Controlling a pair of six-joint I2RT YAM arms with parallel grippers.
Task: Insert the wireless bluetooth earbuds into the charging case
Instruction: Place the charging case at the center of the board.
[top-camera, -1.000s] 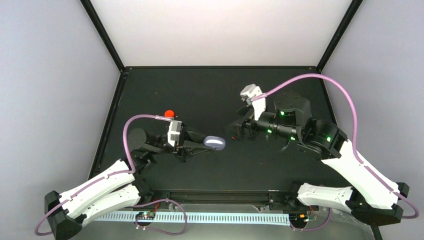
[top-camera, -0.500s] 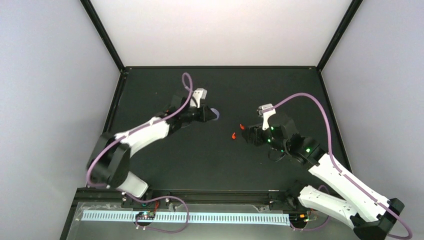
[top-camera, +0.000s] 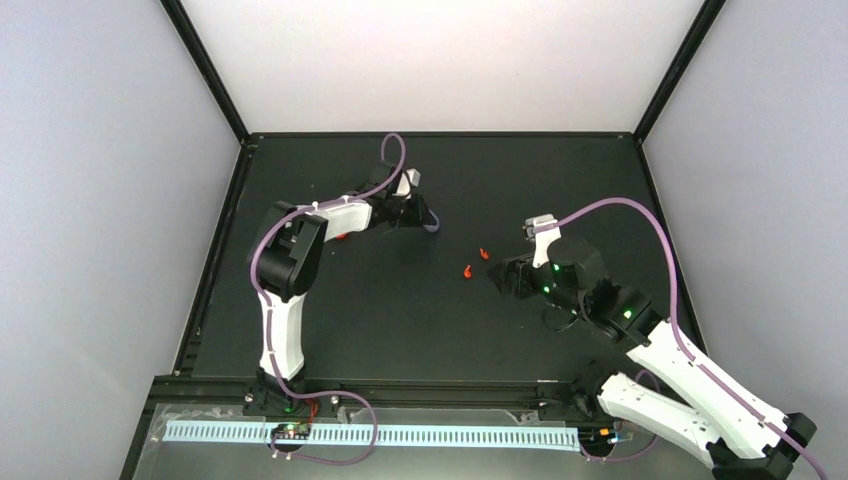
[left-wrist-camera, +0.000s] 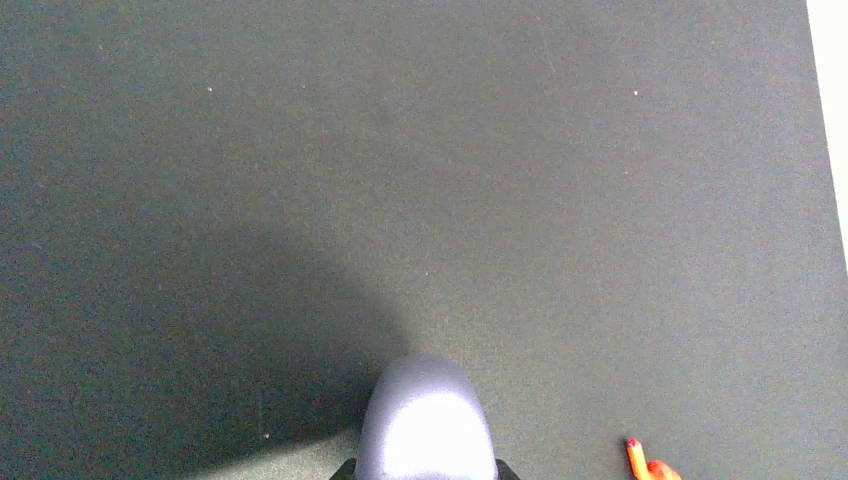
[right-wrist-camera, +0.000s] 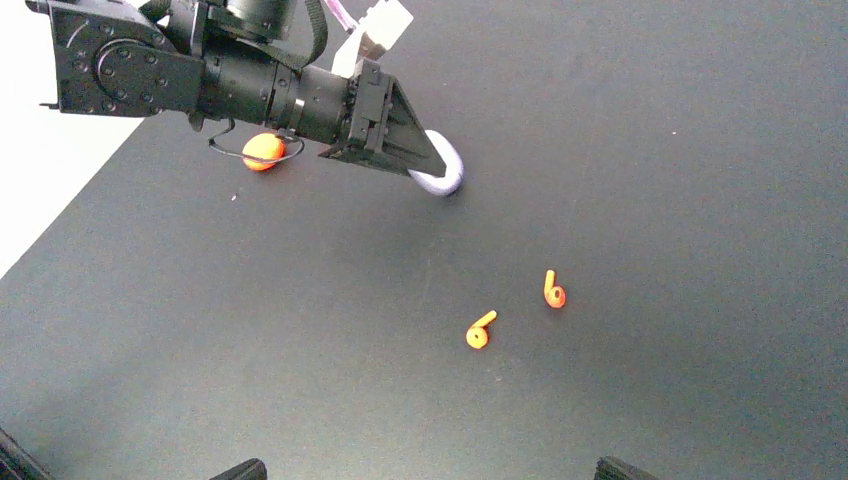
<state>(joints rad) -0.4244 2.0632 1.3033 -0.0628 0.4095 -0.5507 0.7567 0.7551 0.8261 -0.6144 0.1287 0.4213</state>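
Note:
My left gripper (top-camera: 422, 216) is shut on a pale purple charging case (top-camera: 433, 226) and holds it low over the far middle of the black mat; the case fills the bottom of the left wrist view (left-wrist-camera: 428, 420). Two red-orange earbuds (top-camera: 484, 254) (top-camera: 468, 270) lie loose on the mat between the arms. My right gripper (top-camera: 498, 276) is open and empty, just right of them. In the right wrist view the earbuds (right-wrist-camera: 553, 290) (right-wrist-camera: 479, 330) lie ahead of my spread fingertips (right-wrist-camera: 238, 468), with the purple case (right-wrist-camera: 440, 178) beyond. No purple earbuds are in view.
A red-orange case (right-wrist-camera: 262, 150) sits on the mat behind the left arm, half hidden in the top view (top-camera: 341, 237). One red-orange earbud (left-wrist-camera: 645, 462) shows at the lower right of the left wrist view. Black frame rails (top-camera: 440, 134) edge the mat.
The left arm has stretched out to the far middle of the mat with the purple case in its grip. The right gripper has drawn back and lowered, and the two red-orange earbuds now show.

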